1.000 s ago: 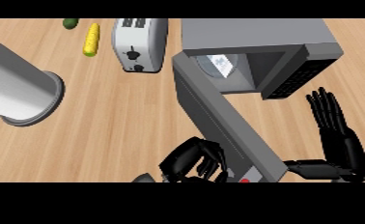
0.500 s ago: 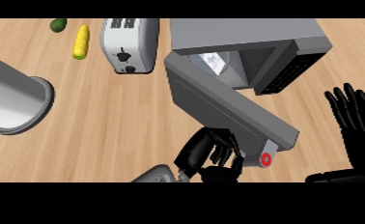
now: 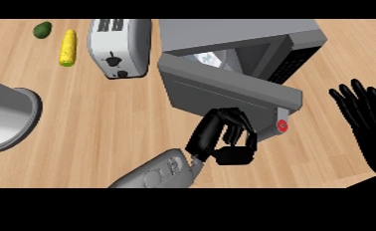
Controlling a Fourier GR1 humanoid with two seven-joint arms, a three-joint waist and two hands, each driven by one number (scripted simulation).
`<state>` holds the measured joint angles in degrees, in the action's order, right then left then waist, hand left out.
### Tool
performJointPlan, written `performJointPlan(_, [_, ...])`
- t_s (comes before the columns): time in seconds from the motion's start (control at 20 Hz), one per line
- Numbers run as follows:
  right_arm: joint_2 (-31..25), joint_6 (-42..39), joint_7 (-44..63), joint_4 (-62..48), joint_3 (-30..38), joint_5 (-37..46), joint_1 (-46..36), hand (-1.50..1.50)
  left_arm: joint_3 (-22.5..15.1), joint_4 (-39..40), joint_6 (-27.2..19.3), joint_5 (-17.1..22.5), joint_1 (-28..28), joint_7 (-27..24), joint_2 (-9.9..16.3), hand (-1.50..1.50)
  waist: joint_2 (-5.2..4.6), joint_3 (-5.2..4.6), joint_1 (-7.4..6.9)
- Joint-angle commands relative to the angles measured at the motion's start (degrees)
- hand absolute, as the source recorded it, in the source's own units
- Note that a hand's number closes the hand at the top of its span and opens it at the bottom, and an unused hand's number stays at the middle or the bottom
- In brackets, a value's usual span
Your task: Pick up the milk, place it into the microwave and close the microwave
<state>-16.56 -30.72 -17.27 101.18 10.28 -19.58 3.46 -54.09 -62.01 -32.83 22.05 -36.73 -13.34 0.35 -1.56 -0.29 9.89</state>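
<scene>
Touching microwave door [image 3: 220, 88]: left robot hand [image 3: 224, 140]

Toaster [image 3: 119, 48] stands left of microwave [image 3: 242, 51]; corn [image 3: 67, 48] lies further left.

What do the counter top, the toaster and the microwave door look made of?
Counter top: wood, matte, by its pale plank grain. Toaster: likely brushed metal, silvery with soft sheen. Microwave door: flat grey, metal or plastic, unclear; its red button looks plastic.
</scene>
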Motion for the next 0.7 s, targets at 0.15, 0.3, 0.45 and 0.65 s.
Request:
performJointPlan(0.15, [-1.0, -2.3, 2.6, 2.2, -1.6, -3.8, -1.6, -1.50, 3.3, 4.8, -3.9, 7.4, -8.1, -1.1, -0.3, 1.50, -1.02, -0.01, 3.32])
performJointPlan(0.3, [-2.0, -3.1, 3.7, 3.1, -1.2, -6.2, -2.6, -1.50, 4.4, 7.3, -4.9, 9.9, -10.7, -0.6, -0.3, 1.50, -1.38, 0.01, 4.68])
performJointPlan(0.45, [-2.9, -3.3, 5.1, 4.0, -0.7, -8.2, -2.4, -1.50, 6.9, 10.0, -5.4, 12.6, -12.4, -1.3, -0.4, 1.50, -1.67, -0.05, 5.69])
performJointPlan(0.65, [-2.8, -3.3, 6.1, 3.9, -1.0, -10.4, -3.6, -1.50, 11.4, 9.6, -5.9, 17.2, -14.4, -4.8, -0.4, 1.50, -2.46, -0.19, 6.27])
